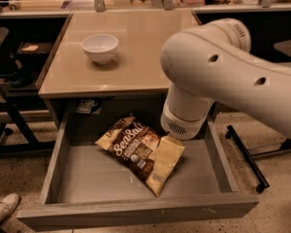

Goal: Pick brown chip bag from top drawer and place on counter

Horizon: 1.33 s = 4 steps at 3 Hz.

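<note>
The top drawer (87, 178) stands pulled out below the counter (136, 47). The brown chip bag (133, 147) lies flat on the drawer's grey bottom, near the centre, with its white "Sea Salt" script facing up and its tan ends pointing back-left and front-right. My gripper (170, 148) hangs down from the big white arm (218, 76) inside the drawer. It sits at the bag's right side, over the tan front-right end. The arm hides the gripper's upper part and the back right corner of the drawer.
A white bowl (100, 47) sits on the counter's left half. Dark side desks (19, 42) flank the counter. A small packet (86, 106) lies at the drawer's back left. A shoe (2, 208) is at the lower left. A black rail (245, 157) lies on the floor at right.
</note>
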### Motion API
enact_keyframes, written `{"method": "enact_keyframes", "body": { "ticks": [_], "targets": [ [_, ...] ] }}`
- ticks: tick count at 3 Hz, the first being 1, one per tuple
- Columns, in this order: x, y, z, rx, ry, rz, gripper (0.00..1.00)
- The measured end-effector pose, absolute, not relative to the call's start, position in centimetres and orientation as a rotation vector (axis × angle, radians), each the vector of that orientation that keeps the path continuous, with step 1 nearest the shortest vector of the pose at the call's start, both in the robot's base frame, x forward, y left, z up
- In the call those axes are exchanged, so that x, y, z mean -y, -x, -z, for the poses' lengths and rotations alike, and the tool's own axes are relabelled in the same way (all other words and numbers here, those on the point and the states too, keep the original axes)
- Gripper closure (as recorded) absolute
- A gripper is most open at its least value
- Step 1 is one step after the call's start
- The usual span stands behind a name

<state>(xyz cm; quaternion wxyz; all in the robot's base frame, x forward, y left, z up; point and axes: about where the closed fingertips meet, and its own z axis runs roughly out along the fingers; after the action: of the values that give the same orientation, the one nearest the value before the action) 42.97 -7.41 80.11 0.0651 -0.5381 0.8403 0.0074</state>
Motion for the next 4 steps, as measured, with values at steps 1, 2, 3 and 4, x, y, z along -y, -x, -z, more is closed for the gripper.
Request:
{"method": "enact_keyframes", "body": {
  "ticks": [1,2,3,4],
  "targets": [
    [4.6,-44.5,-76.8,-2.594,1.525,-0.047,0.00],
    [4.6,-44.5,-76.8,-2.592,1.525,-0.044,0.00],
    [3.3,-45.1,-74.2,-2.591,1.485,-0.091,0.00],
    [1.8,-46.8,-70.8,-2.600,1.417,-0.114,0.00]
  ]
}}
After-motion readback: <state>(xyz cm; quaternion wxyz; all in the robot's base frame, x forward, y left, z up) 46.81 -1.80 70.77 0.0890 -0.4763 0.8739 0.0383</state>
